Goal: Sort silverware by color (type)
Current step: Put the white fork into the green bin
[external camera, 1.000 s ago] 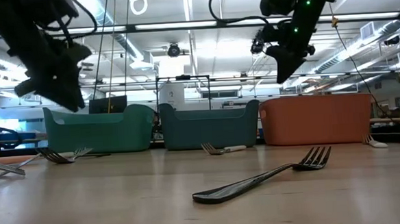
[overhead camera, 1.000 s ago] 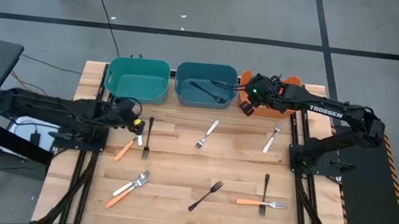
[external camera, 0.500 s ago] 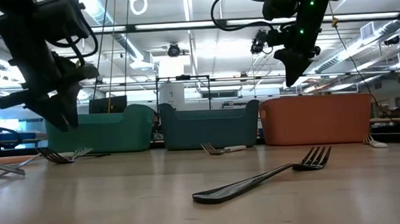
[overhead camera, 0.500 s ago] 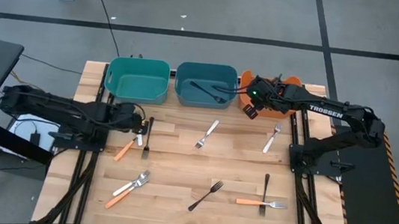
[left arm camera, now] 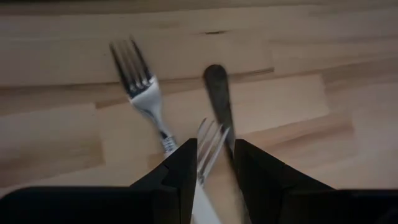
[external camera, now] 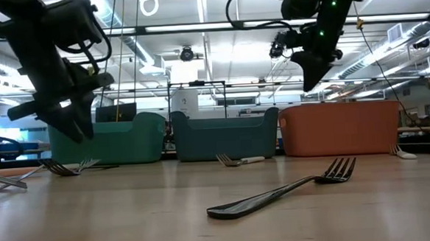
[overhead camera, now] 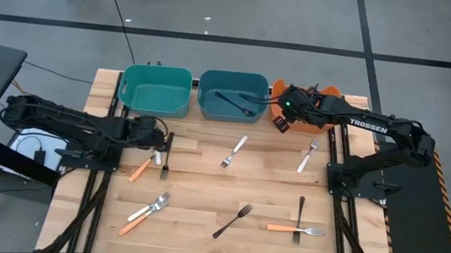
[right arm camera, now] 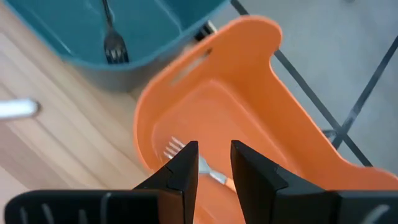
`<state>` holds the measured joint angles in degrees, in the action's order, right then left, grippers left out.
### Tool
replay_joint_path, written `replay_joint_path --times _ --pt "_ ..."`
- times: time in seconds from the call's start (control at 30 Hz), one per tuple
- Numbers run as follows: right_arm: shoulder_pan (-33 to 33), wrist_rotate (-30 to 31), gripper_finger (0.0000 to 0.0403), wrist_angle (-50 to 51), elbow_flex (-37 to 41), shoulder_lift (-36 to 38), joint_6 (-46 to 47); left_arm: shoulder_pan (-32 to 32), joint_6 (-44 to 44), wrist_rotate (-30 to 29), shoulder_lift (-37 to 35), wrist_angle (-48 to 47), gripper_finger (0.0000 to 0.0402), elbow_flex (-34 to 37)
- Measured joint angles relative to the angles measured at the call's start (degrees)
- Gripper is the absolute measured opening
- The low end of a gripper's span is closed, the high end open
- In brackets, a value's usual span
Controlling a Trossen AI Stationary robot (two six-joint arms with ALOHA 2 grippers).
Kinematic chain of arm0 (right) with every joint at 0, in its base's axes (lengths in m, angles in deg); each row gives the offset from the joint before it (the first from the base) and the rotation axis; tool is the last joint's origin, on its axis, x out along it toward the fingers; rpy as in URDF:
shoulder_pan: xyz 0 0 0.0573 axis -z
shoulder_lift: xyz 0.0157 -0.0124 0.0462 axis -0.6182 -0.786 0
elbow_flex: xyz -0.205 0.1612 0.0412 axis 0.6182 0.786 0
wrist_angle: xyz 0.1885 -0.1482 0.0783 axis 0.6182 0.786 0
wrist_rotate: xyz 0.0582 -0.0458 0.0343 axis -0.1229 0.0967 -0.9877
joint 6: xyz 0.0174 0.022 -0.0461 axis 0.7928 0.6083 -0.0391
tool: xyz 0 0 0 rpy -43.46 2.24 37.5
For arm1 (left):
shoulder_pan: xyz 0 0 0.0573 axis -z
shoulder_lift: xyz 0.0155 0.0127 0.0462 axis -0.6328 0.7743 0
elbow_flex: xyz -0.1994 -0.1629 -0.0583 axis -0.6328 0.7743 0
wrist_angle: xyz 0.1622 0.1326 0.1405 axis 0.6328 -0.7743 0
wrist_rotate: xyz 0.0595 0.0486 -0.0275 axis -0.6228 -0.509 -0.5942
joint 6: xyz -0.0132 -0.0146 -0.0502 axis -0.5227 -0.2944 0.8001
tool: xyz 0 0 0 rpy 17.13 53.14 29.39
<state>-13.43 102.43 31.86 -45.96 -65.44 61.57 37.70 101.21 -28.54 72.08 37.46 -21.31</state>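
My left gripper (overhead camera: pixel 162 141) hangs low over the table's left part, part open and empty over a white-handled fork (left arm camera: pixel 208 137). Below it lie a black fork (overhead camera: pixel 167 156) and an orange-handled piece (overhead camera: pixel 143 169). The left wrist view shows a silver fork head (left arm camera: pixel 134 68) and the black handle's end (left arm camera: pixel 216 78) on the wood. My right gripper (overhead camera: pixel 281 120) is over the near left corner of the orange bin (right arm camera: pixel 249 56), part open and empty above an orange-handled fork (right arm camera: pixel 180 152) in the bin. One black fork (overhead camera: pixel 232 102) lies in the blue bin (overhead camera: pixel 236 75). My left gripper holds nothing between its two fingers, which are apart above the silverware. The silver head (left arm camera: pixel 210 134) lies on the table below the fingertips. My right gripper holds nothing; the fork lies below its parted fingers. The silver tines (right arm camera: pixel 173 149) rest on the floor of the orange bin.
The teal bin (overhead camera: pixel 157 69) stands at the far left of the row of bins. Loose on the table are white pieces (overhead camera: pixel 234 151) (overhead camera: pixel 307 157), black forks (overhead camera: pixel 233 220) (overhead camera: pixel 300 210), an orange-handled fork (overhead camera: pixel 294 230) and a pair (overhead camera: pixel 146 211) at the near left.
My left gripper has gone a little toward the table's right edge, closer to the black fork, and shows lower in the low view. It stays part open and empty. The silverware on the table has not moved.
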Motion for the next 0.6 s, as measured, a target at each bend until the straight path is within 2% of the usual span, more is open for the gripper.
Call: replay_joint_path --times 0.17,0.43,0.6 --pt "0.0 0.0 0.0103 -1.1 0.0 0.0 -0.4 0.0 2.6 0.0 0.0 1.1 0.0117 0.0" --pt "0.0 -1.7 0.0103 5.2 0.0 0.0 -0.5 0.0 9.9 2.4 0.0 1.1 0.0117 0.0" --pt "0.1 -6.8 0.0103 5.6 0.0 0.0 -0.4 0.2 10.7 4.1 0.0 1.8 0.0117 0.0"
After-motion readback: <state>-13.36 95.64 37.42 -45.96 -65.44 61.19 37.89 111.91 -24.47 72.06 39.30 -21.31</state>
